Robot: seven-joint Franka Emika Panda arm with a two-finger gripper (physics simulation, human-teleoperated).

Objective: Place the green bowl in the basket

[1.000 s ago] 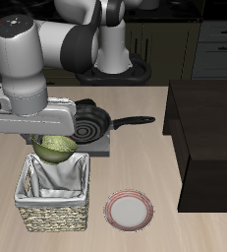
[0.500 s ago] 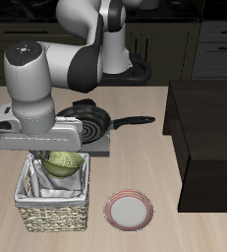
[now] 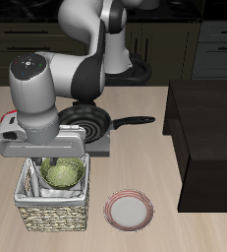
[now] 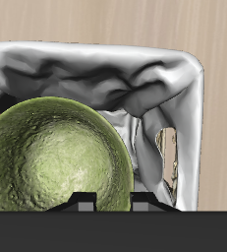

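Note:
The green bowl [image 3: 64, 173] is olive with a speckled inside and sits tilted inside the mouth of the basket [image 3: 52, 213], a woven wicker square with a grey-white cloth lining. My gripper [image 3: 48, 169] is open at the bowl's rim, low over the basket. In the wrist view the green bowl [image 4: 56, 162] fills the space just ahead of my fingertips [image 4: 84, 204], with the basket's cloth lining [image 4: 135, 84] all around it.
A black frying pan [image 3: 88, 123] sits on a small stove behind the basket. A flat pink-rimmed plate [image 3: 129, 210] lies beside the basket near the front edge. A dark cabinet block [image 3: 208, 133] stands on the table's right side.
My gripper has lowered the green bowl from above the basket's back rim down into the basket's opening, moving slightly toward the front edge.

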